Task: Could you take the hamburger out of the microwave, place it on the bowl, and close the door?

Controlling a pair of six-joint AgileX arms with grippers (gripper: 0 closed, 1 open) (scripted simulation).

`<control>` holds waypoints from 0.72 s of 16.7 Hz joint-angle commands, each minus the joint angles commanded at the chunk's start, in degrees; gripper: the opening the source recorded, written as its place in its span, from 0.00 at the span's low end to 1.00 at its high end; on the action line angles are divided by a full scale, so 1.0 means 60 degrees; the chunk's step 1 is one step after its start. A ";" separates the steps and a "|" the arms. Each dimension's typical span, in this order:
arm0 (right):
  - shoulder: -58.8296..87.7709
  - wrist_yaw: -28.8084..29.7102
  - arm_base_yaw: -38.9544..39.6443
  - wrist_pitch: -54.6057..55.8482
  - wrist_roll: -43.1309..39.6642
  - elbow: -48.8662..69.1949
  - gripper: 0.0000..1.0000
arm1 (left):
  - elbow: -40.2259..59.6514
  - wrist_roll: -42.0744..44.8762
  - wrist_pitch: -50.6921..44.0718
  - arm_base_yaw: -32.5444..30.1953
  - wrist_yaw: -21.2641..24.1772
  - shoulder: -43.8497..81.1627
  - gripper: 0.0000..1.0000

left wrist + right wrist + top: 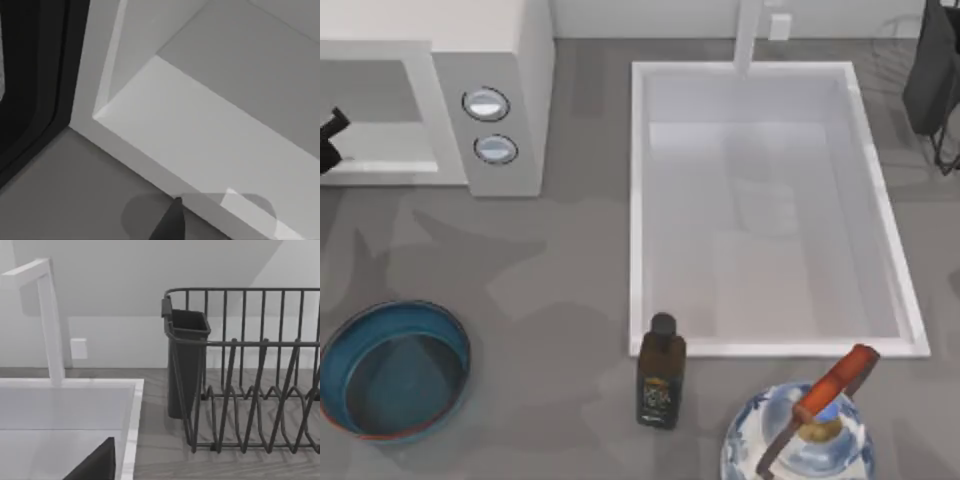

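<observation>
Microwave (500, 100) cavity edge beside my left gripper (330, 140), its grip I cannot tell, open counter before the bowl (395, 370), bottle (660, 375) near sink (638, 200).

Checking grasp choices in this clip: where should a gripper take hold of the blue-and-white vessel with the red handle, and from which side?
Grip the red handle at its middle, coming down from above. It arches over the vessel, a slim bar a gripper can close across; the round body is probably too wide.
</observation>
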 joint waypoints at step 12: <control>0.0000 0.0000 0.0000 0.0000 0.0000 0.0000 1.00 | 0.5315 -1.4546 -1.3160 -0.4217 -0.3077 0.3256 0.00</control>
